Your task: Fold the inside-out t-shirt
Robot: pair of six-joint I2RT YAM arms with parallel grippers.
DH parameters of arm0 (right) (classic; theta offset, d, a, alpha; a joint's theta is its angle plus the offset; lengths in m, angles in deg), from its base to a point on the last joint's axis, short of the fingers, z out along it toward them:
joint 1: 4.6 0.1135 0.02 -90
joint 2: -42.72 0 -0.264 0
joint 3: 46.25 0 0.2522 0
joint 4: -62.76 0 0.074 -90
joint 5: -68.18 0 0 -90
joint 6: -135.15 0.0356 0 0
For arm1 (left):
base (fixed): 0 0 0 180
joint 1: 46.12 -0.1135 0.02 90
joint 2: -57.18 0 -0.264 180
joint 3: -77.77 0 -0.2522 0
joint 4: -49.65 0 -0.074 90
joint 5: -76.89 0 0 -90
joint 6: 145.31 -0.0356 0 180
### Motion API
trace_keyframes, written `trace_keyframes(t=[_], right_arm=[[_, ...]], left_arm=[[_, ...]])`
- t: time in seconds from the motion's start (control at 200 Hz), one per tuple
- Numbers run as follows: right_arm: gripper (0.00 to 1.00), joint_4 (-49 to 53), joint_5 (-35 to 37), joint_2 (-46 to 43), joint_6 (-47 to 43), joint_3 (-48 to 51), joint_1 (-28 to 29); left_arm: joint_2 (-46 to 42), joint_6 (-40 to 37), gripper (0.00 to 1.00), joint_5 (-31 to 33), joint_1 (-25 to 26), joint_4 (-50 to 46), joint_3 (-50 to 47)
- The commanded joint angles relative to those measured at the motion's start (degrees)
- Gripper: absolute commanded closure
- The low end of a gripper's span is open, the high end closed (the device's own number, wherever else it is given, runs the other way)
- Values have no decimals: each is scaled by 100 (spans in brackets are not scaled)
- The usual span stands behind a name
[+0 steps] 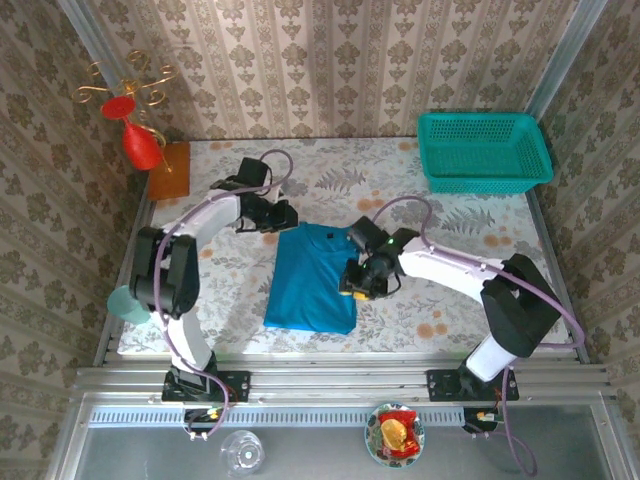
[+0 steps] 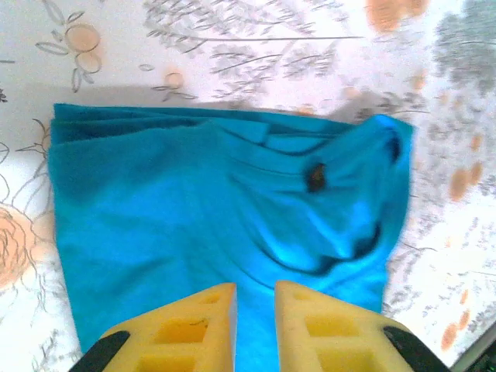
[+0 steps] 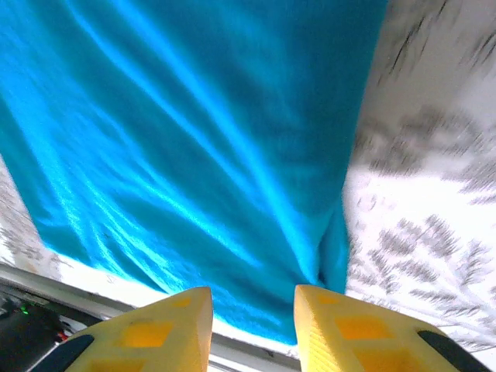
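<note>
Because the blue t-shirt (image 1: 312, 282) lies limp, light and layered, grip a doubled edge; the left pincer (image 2: 256, 288) gapes narrowly, the right pincer (image 3: 252, 293) wider, both seemingly empty.

T-shirt (image 1: 312, 280) on table (image 1: 450, 320) (basket (image 1: 483, 152) behind, right).

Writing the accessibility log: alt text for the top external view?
Blue t-shirt folded into a rectangle lies centre frame; the left gripper is at its far-left corner, the right gripper over its right edge. A teal basket sits at the far right.
</note>
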Motion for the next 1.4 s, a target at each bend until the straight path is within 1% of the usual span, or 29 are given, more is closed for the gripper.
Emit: trace_keyframes(t=[0.0, 0.06, 0.095, 0.105, 0.145, 0.33, 0.465, 0.73, 0.88, 1.0, 1.15, 1.265, 1.395], right_arm=[[65, 488, 15, 355, -725, -484, -570], [64, 427, -44, 623, -919, -763, -878], [65, 361, -82, 794, -998, -907, -1045], [64, 340, -88, 844, -1010, -945, -1090], [64, 288, -137, 1057, -1094, -1118, -1238], [62, 281, -319, 2029, -1390, -1925, -1697], [58, 206, -441, 2506, -1457, -2235, -1830], [58, -191, -731, 2865, -1387, -2346, -1879], [63, -282, -830, 2880, -1370, -2446, -1884], [71, -329, -968, 2830, -1334, -2535, -1848], [87, -393, -996, 2704, -1217, -2658, -1763], [96, -406, -1096, 2587, -1179, -2816, -1639], [99, -430, -1279, 2517, -1149, -2970, -1498]], left_arm=[[-390, 144, 79, 101, 308, -373, -457], [-601, 254, 80, 122, 472, -341, -765], [-709, 320, 80, 136, 482, -306, -915], [-732, 335, 80, 139, 608, -297, -969], [-828, 367, 80, 188, 728, -297, -1140], [-946, 457, 82, 304, 967, -352, -1647], [-826, 403, 84, 567, 983, -412, -1902], [-413, 183, 86, 992, 958, -484, -2032], [-354, 218, 86, 997, 948, -397, -2069], [-303, 221, 86, 997, 934, -414, -2041], [-320, 267, 87, 984, 907, -367, -2074], [-338, 306, 87, 966, 871, -330, -2152], [-416, 327, 87, 966, 852, -335, -2227]])
